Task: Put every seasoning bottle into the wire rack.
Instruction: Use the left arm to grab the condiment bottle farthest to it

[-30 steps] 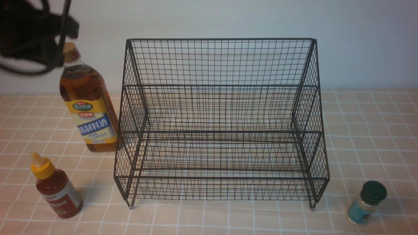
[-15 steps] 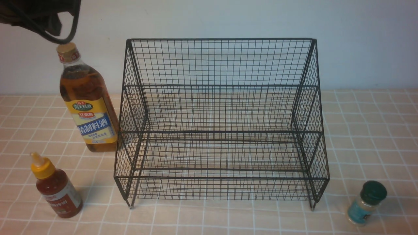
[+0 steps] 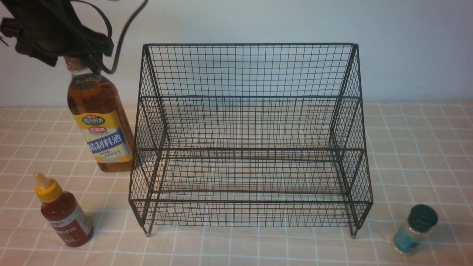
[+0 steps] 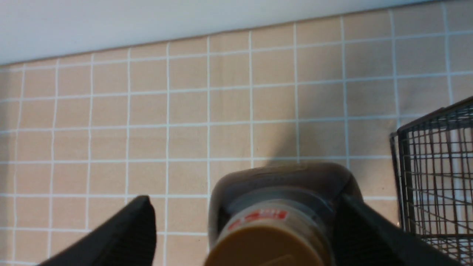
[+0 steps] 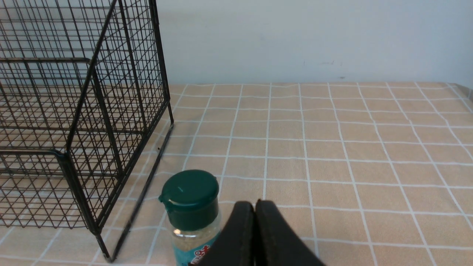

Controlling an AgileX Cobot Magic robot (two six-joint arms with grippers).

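Quick look at the setup: all three bottles are parked outside the black wire rack, on the checked tablecloth. The tall cooking-wine bottle is stood upright at the rack's 9 o'clock, just beside the left side mesh. The red-sauce squeeze bottle is found around 8 o'clock, a bit apart. The teal-labelled shaker is sat at 4 o'clock, off the front right foot. The left gripper is held right above the wine bottle, jaws spread wide either side of the gold cap. The right gripper is held low just beside the shaker, jaws pressed flat together.
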